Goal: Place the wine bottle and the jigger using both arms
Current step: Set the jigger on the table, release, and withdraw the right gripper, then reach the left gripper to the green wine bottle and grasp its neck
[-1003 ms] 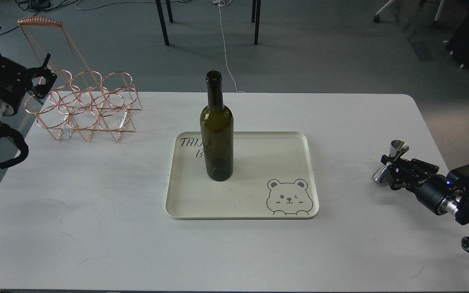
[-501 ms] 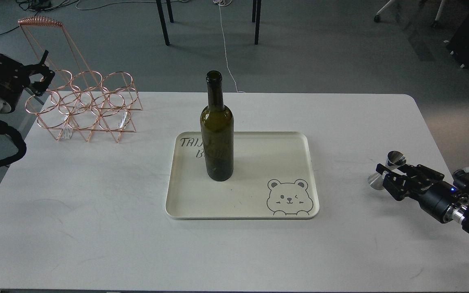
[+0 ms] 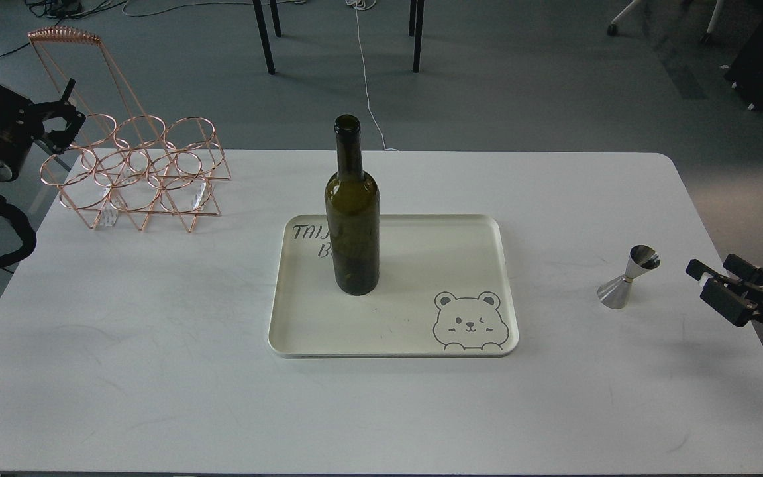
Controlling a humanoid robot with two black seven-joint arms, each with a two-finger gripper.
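Note:
The wine bottle (image 3: pixel 353 218), dark olive-green and unlabelled, stands upright on the back left part of the cream tray (image 3: pixel 481 228). The silver jigger (image 3: pixel 627 277) stands upright on the white table (image 3: pixel 156 344), right of the tray and apart from it. My right gripper (image 3: pixel 698 283) is open and empty, a little to the right of the jigger and not touching it. My left gripper (image 3: pixel 69 106) is open and empty at the far left, beside the copper wire rack (image 3: pixel 136 175).
The tray bears a printed bear (image 3: pixel 469 321) at its front right corner. The wire rack stands at the table's back left. Chair legs (image 3: pixel 263 33) and cables lie on the floor beyond the table's far edge.
My right gripper let go of the jigger, which now stands on the table, and drew back to the right. My left arm rose slightly.

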